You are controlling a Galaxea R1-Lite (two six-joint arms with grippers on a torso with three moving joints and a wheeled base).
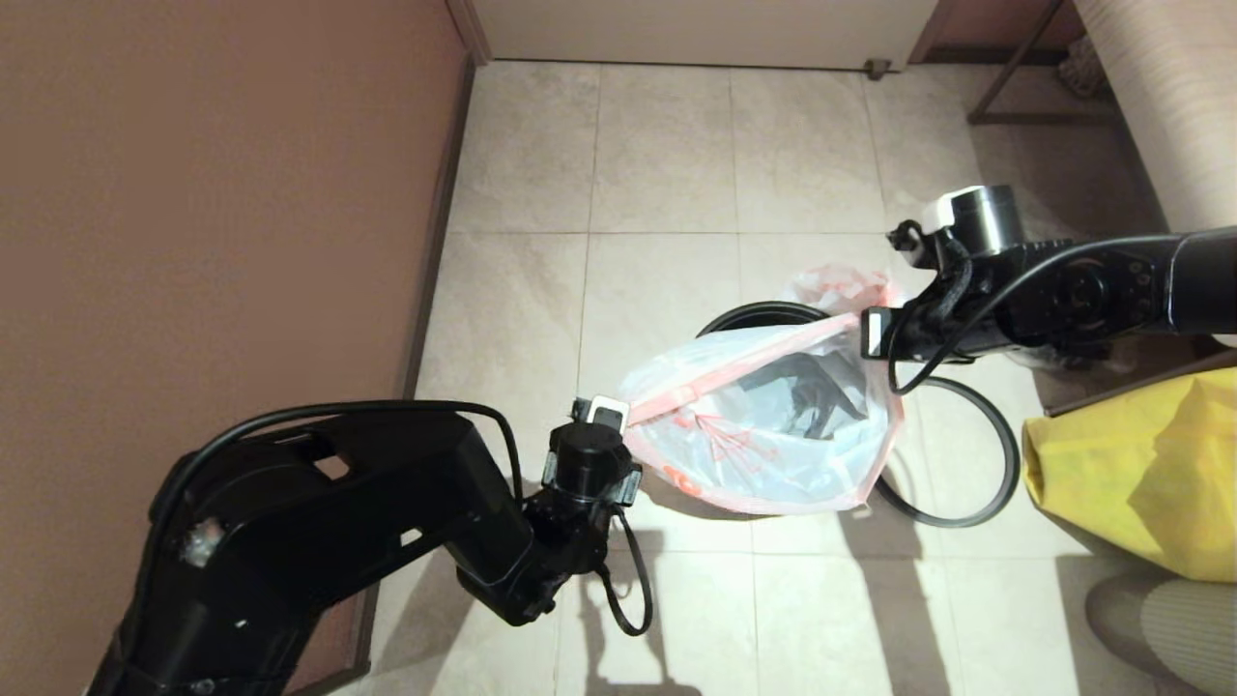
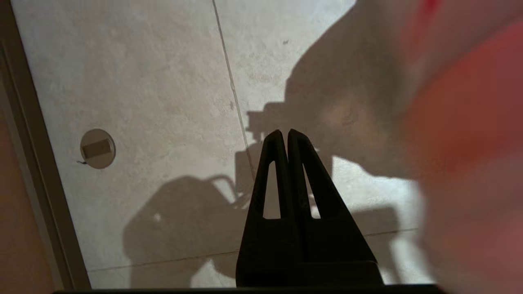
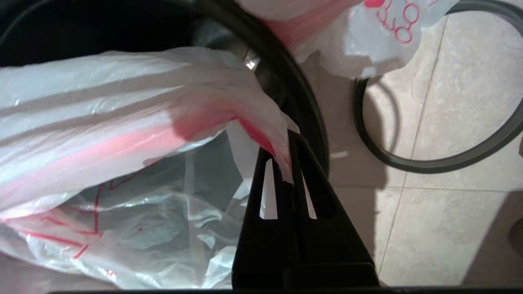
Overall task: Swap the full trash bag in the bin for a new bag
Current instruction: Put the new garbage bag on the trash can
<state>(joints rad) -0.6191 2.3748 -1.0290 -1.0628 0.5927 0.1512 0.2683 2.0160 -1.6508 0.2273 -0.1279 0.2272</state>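
Translucent new trash bag (image 1: pixel 773 425), orange-red rim stretched taut; only the right jaws clamped shut on rim.

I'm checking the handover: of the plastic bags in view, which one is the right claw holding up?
The open translucent white bag with the orange-red rim, held by the right claw only. The yellow bag and the other white-and-red bag are ungripped.

Home interior, likely a hallway or room corner: beige tiled floor (image 1: pixel 667 193) with a brown wall (image 1: pixel 213 193) along one side and a pale door (image 1: pixel 696 29) at the floor's far end. Beside the floor, opposite the wall, sit a yellow bag (image 1: pixel 1140 474) and a metal-legged furniture frame (image 1: pixel 1015 87).
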